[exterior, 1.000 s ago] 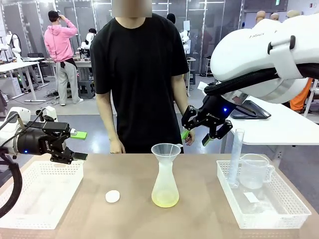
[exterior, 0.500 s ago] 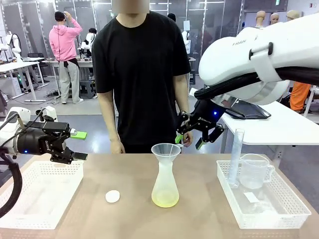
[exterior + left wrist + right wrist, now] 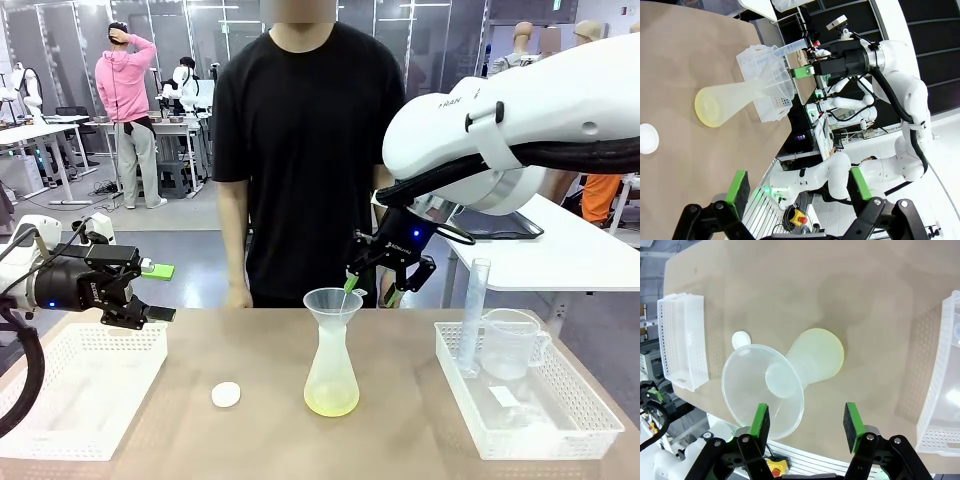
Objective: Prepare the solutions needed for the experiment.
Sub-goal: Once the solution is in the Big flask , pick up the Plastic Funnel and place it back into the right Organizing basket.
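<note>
Yellow-green solution (image 3: 331, 403) unmoved | right jaws open, shifted to funnel (image 3: 333, 303) | left jaws open

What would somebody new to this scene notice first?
The frosted flask in the middle of the table stands out, a funnel in its mouth and a little yellow-green liquid at its bottom. The right gripper hangs open just above the funnel's rim, on a bulky white arm. A person in a black shirt stands close behind.

no clearly legible txt anywhere
</note>
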Controlling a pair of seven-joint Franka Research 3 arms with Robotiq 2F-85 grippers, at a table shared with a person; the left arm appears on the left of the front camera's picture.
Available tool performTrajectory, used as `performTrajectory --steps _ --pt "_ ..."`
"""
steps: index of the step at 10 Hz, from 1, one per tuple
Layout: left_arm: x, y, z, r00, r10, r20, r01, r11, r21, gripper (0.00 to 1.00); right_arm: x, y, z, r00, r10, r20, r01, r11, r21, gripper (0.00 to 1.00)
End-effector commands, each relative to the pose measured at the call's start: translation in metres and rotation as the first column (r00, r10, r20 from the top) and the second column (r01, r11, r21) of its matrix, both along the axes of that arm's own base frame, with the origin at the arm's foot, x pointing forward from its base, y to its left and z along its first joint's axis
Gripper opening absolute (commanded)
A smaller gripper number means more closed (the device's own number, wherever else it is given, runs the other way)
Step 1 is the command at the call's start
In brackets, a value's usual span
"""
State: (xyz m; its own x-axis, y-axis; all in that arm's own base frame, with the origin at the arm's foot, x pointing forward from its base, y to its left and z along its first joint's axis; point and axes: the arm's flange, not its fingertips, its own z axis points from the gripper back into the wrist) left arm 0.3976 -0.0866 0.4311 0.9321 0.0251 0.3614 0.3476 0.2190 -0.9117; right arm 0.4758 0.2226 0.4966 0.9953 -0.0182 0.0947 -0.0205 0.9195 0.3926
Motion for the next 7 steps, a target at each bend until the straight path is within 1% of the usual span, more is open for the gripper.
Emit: performTrajectory --steps 1,7 --pt "0.000 0.000 0.001 1.000 -0.007 0.000 0.007 1.000 -0.016 1.00 0.005 0.008 0.000 0.999 -0.033 -0.032 0.033 0.999 0.001 0.75" --pt "0.000 0.000 0.001 1.000 -0.007 0.000 0.007 1.000 -0.016 1.00 0.002 0.019 -0.024 0.996 -0.066 -0.053 0.069 0.997 0.046 0.75"
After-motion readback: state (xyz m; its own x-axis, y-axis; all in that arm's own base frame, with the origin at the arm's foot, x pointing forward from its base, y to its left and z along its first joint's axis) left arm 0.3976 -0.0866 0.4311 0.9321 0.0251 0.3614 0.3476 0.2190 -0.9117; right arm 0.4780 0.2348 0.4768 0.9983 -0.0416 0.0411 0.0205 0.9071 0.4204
